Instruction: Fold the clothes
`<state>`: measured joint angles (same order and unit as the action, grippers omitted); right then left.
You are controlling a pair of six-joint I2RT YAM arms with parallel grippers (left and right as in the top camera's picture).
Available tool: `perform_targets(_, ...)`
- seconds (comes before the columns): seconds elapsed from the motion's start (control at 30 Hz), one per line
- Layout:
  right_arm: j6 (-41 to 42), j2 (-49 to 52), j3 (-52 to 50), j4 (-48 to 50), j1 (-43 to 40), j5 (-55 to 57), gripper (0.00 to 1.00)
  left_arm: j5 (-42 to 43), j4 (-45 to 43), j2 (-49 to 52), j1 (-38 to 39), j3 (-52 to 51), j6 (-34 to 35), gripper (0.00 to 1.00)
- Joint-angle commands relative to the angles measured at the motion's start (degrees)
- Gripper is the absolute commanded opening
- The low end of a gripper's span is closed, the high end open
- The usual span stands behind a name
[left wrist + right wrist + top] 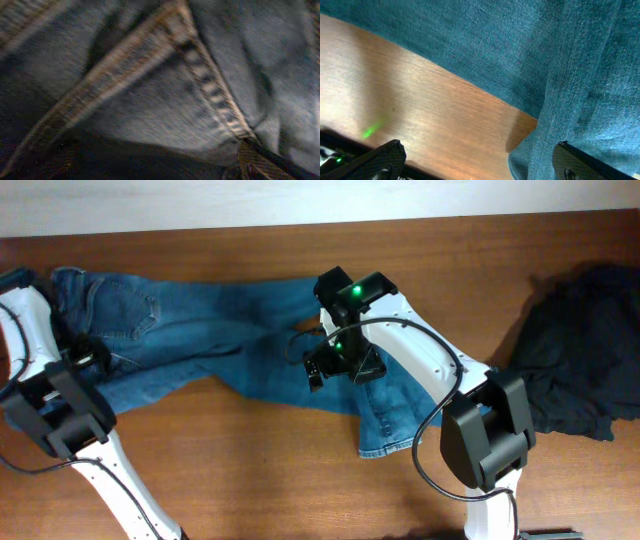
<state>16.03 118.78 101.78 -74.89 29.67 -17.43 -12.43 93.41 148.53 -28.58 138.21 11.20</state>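
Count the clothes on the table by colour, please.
Blue jeans: 1
Dark garment: 1
Total: 2

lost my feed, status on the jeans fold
left end effector down on jeans waistband, open. right end effector open at a leg edge. jeans lying unfolded. dark garment at right, clear of them.

Blurred denim of the jeans [150, 100] fills the left wrist view, while the dark garment [585, 350] at the right edge of the tabletop [250, 480] runs out of frame.
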Motion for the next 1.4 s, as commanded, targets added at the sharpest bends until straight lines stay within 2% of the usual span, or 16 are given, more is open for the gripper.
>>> perform_targets(0.0, -0.5, -0.2, -0.4, 0.1, 0.0, -2.1, 0.99, -3.9, -0.4, 0.7, -3.7, -0.4, 2.5, 0.99)
perform_targets(0.4, -0.5, -0.1, -0.6, 1.0, -0.5, 0.8, 0.99, -3.7, -5.4, 0.7, -8.3, -0.4, 2.5, 0.99)
perform_targets(0.57, 3.6, -0.1, -0.6, 1.1, -1.2, 5.9, 0.99, -1.6, -6.6, 0.7, -8.2, 1.3, 2.2, 0.99)
perform_targets(0.87, 3.5, -0.1, -0.6, 1.9, -2.7, 4.0, 0.99, 27.4, -4.8, 0.7, -6.0, 12.7, -10.1, 0.99)
perform_targets(0.93, 3.5, -0.1, -0.6, 1.9, -3.6, 1.7, 0.99, 30.4, -3.8, 0.7, -5.1, 15.0, -10.9, 0.99)
perform_targets(1.13, 1.3, -0.1, -0.6, 0.4, -5.0, -3.9, 0.99, 29.1, -3.0, 0.7, -1.5, 16.9, -11.1, 0.99)
perform_targets(1.37, -1.8, -0.1, -0.6, -7.1, -3.0, 12.0, 0.99, 24.6, -3.2, 0.7, 1.2, 16.5, -11.0, 0.99)
